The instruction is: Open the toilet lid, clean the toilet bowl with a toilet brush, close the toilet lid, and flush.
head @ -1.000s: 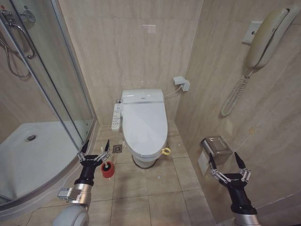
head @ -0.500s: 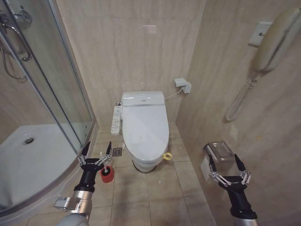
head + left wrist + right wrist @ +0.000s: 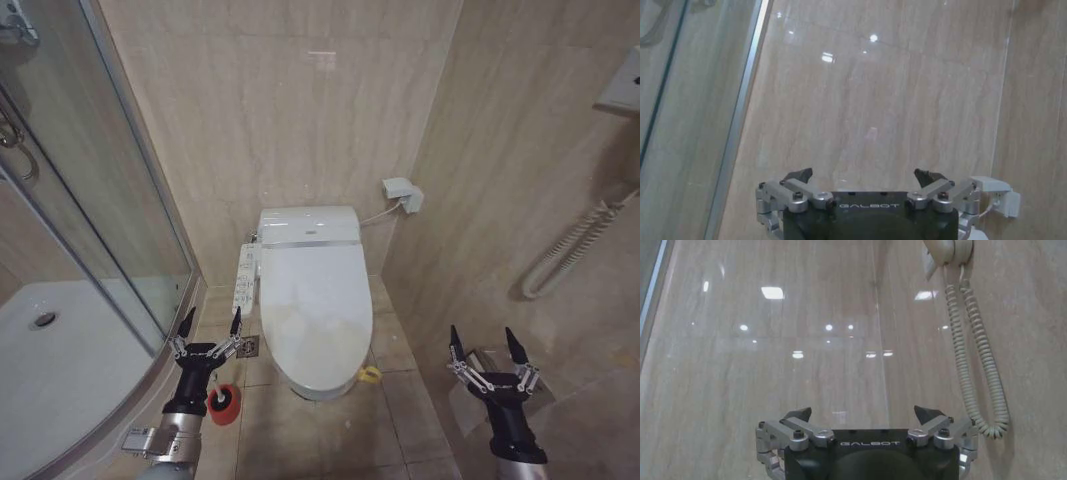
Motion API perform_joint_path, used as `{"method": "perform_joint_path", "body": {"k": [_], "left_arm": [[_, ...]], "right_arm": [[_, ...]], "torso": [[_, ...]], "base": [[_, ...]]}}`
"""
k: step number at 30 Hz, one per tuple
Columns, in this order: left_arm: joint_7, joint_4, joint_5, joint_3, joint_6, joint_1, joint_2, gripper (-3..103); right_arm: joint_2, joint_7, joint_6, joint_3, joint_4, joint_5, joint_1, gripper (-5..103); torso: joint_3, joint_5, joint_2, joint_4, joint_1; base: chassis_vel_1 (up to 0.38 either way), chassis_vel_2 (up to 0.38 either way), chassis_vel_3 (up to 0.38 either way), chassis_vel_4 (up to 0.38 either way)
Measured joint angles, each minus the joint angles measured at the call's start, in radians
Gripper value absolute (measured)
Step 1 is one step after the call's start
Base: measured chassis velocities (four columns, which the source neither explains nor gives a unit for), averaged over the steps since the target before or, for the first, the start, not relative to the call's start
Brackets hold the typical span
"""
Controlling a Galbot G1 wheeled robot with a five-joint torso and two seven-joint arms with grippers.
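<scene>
The toilet lid [image 3: 315, 300] lies shut over the white toilet bowl [image 3: 320, 388], which stands against the back wall with its button panel [image 3: 245, 275] on the side. A yellow ribbon loop [image 3: 370, 375] hangs at the lid's rim. My left gripper [image 3: 212, 318] [image 3: 863, 175] is open, raised in front of the red holder [image 3: 224, 404] on the floor beside the bowl. The toilet brush is mostly hidden behind that gripper. My right gripper [image 3: 480, 338] [image 3: 863, 412] is open near the side wall, holding nothing.
A curved glass shower enclosure [image 3: 100, 200] with a white tray [image 3: 60, 350] stands beside my left arm. A floor drain [image 3: 248, 345] lies next to the bowl. On the side wall are a socket box [image 3: 400, 190], a coiled phone cord [image 3: 570, 250] and a paper holder [image 3: 490, 362].
The whole head view has shifted: the camera has come closer to the toilet, which looks larger and lower. Both grippers stay open and raised as before.
</scene>
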Motion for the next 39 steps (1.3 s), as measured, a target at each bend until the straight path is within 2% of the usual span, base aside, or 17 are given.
{"method": "perform_joint_path", "body": {"k": [2, 8, 13, 22, 28, 32, 36, 39], "left_arm": [[0.0, 0.001, 0.001, 0.001, 0.0, -0.002, -0.002, 100], [0.0, 0.016, 0.005, 0.008, 0.0, -0.015, -0.01, 100], [0.001, 0.027, 0.003, 0.007, 0.0, -0.026, -0.008, 100], [0.001, 0.041, -0.002, 0.003, -0.012, -0.025, -0.002, 100], [0.001, 0.076, -0.012, 0.006, -0.016, -0.055, 0.003, 100], [0.001, 0.101, -0.017, 0.007, -0.017, -0.074, 0.006, 100], [0.001, 0.139, -0.034, 0.007, -0.022, -0.106, 0.008, 100], [0.001, 0.17, -0.047, 0.012, -0.028, -0.137, 0.014, 100]], "right_arm": [[0.0, -0.001, -0.001, 0.0, 0.001, 0.0, 0.0, 100], [0.005, -0.074, -0.001, 0.008, 0.001, 0.038, 0.004, 100], [0.018, -0.082, -0.001, -0.007, 0.003, 0.039, 0.004, 100], [0.025, -0.041, 0.0, -0.021, -0.007, 0.002, 0.001, 100], [0.03, 0.033, 0.014, -0.046, -0.012, -0.078, -0.022, 100], [0.021, 0.043, 0.021, -0.055, -0.024, -0.109, -0.045, 100], [-0.01, 0.046, 0.027, -0.073, -0.052, -0.156, -0.078, 100], [-0.064, 0.029, 0.034, -0.122, -0.068, -0.195, -0.127, 100]], "torso": [[0.0, 0.0, 0.0, -0.0002, 0.0], [0.0, 0.0, 0.001, -0.0003, -0.001], [0.0, 0.0, 0.0, -0.0001, -0.001], [0.0, -0.0001, 0.0, -0.0001, -0.001], [0.0, 0.0, 0.0, -0.0002, 0.001], [0.0, -0.0002, 0.0, 0.0, 0.0], [0.0, -0.0001, 0.0, -0.0004, -0.001], [0.0, 0.0, 0.0, -0.0003, -0.001]], "base": [[0.0, 0.0, 0.0, 0.0], [0.022, -0.039, -0.025, 0.023], [-0.015, 0.017, 0.025, -0.024], [-0.114, 0.109, 0.118, -0.121], [-0.141, 0.142, 0.141, -0.14], [-0.041, 0.034, 0.036, -0.031], [0.031, -0.059, -0.051, 0.013], [0.014, -0.025, -0.023, 0.011]]}}
